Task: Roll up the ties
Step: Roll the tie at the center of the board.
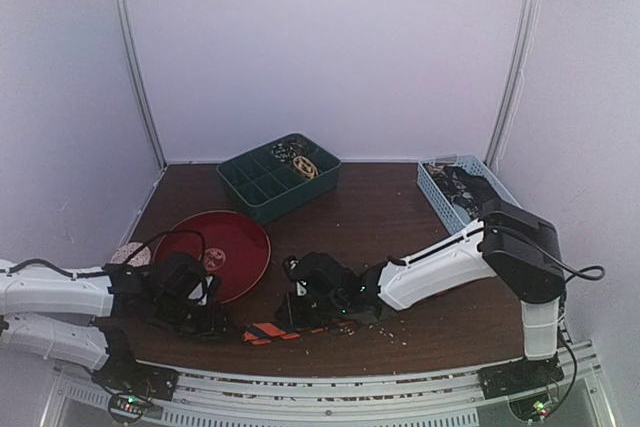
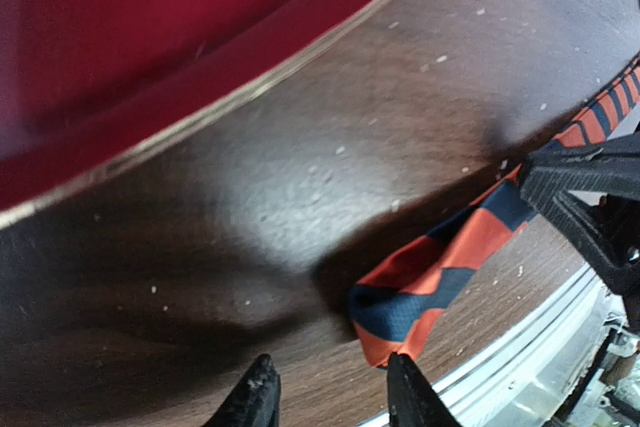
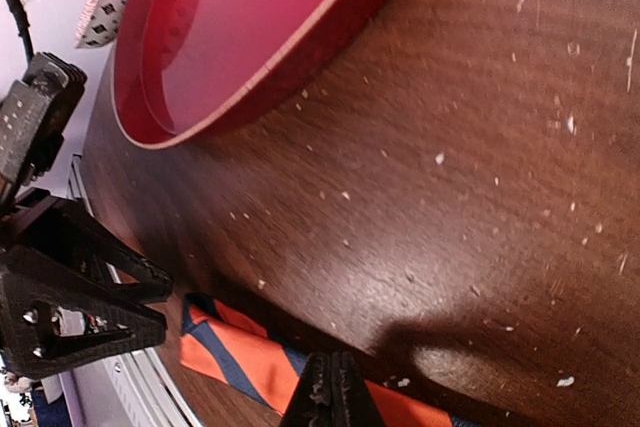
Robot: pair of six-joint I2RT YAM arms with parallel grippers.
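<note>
Orange-and-navy striped tie, unrolled; right gripper pinches it; left gripper stands spread.

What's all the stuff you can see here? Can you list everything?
striped tie: one, orange-red and black, flat near the table's front edge
rolled ties: at least two, tan and dark patterned, in the green tray's back compartments
green tray: one, dark green, with compartments, back middle
red plate: one, red, left of middle
blue basket: one, light blue, back right, with dark things inside too unclear to name
speckled cup: one, pinkish, beside the plate at the left edge
table: one, dark brown wood
left gripper: one, black, open by the tie's end
right gripper: one, black, shut on the striped tie
</note>
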